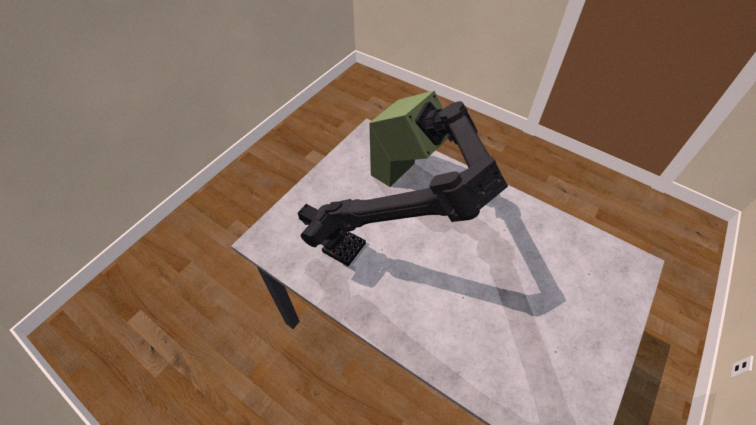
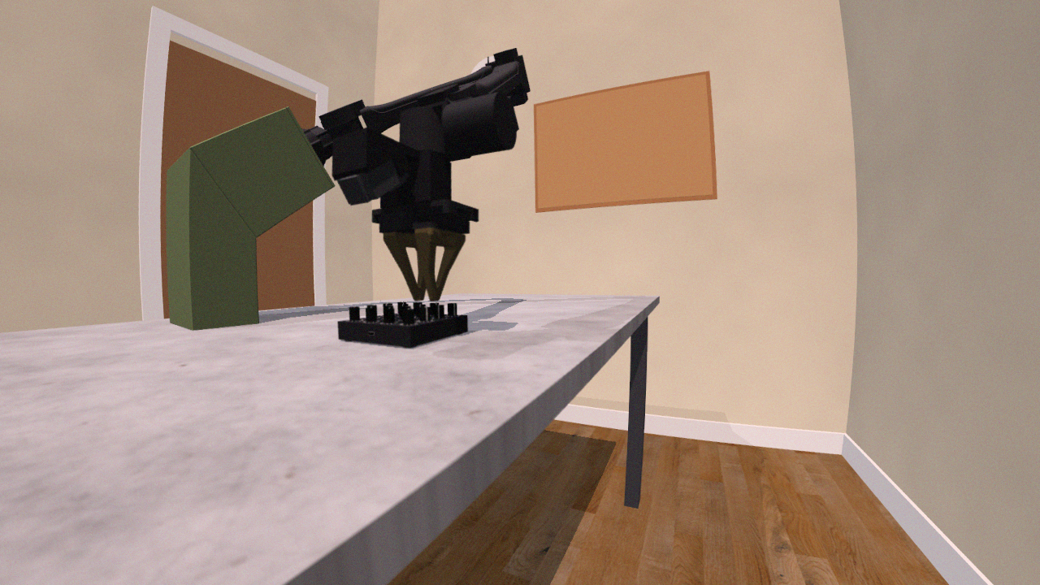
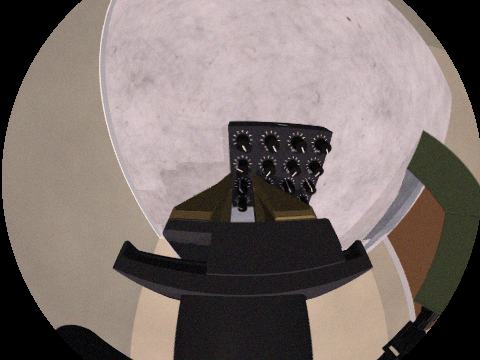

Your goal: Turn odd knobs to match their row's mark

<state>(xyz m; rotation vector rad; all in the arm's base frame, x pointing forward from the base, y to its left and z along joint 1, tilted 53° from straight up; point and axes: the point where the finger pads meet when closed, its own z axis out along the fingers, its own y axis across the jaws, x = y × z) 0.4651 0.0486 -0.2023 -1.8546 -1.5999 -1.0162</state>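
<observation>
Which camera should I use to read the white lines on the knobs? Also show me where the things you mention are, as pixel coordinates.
The wrist view: it looks down on the knob box (image 1: 361, 251) (image 2: 374, 335) (image 3: 256, 156), with most lines readable, though the gripper (image 2: 426, 298) (image 3: 242, 178) hides some front knobs. The top view shows tiny knobs, partly covered by the arm; the exterior view shows only their sides.

Arm bent, reaching out — wrist (image 1: 330, 222) (image 2: 425, 166) angled down | hand (image 2: 426, 296) (image 3: 242, 178) — pointing downward, fingers slightly parted
</observation>
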